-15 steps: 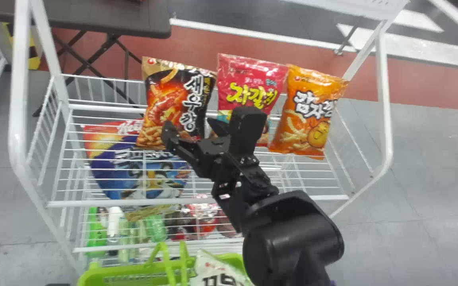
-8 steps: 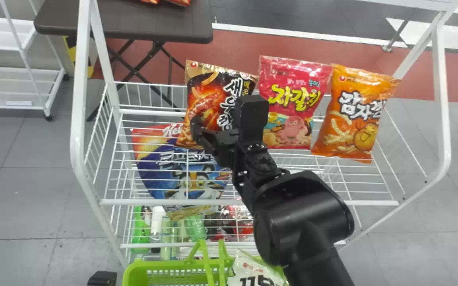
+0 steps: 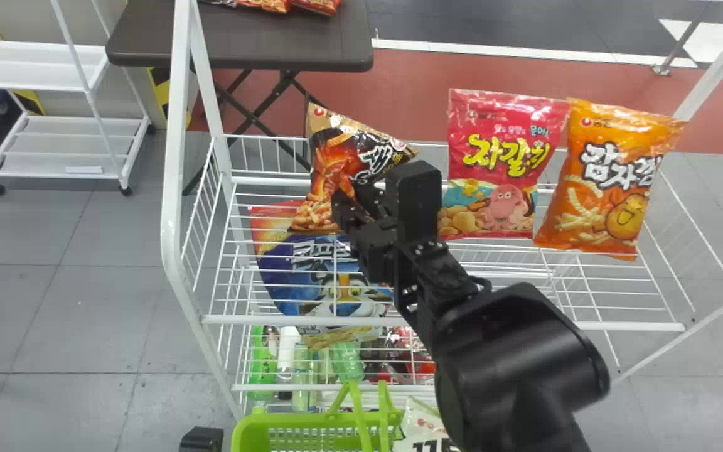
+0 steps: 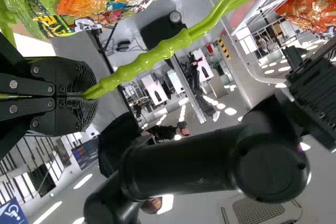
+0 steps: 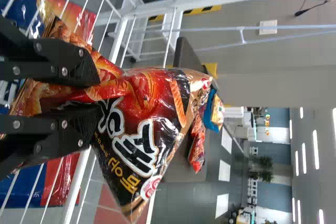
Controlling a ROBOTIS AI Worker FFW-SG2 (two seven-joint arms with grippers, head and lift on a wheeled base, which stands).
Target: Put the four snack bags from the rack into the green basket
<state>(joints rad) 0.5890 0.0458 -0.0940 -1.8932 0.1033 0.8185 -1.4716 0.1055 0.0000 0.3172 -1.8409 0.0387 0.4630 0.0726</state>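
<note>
My right gripper is shut on the lower part of the black-and-red snack bag at the rack's left; in the right wrist view the same gripper pinches the creased bag. The pink bag and orange bag stand farther right on the rack. Below lies the green basket, holding a white bag. A black part of my left gripper shows beside the basket; in the left wrist view this gripper is shut on the green basket handle.
A large blue-and-red bag lies under the upper shelf's wires, with bottles lower down. White posts frame the rack's sides. A dark table and a white cart stand behind at the left.
The right gripper's fingers stood apart a second ago and have closed on the black-and-red bag, which now looks pinched and tilted. The head view has swung left, shifting the rack and basket rightward.
</note>
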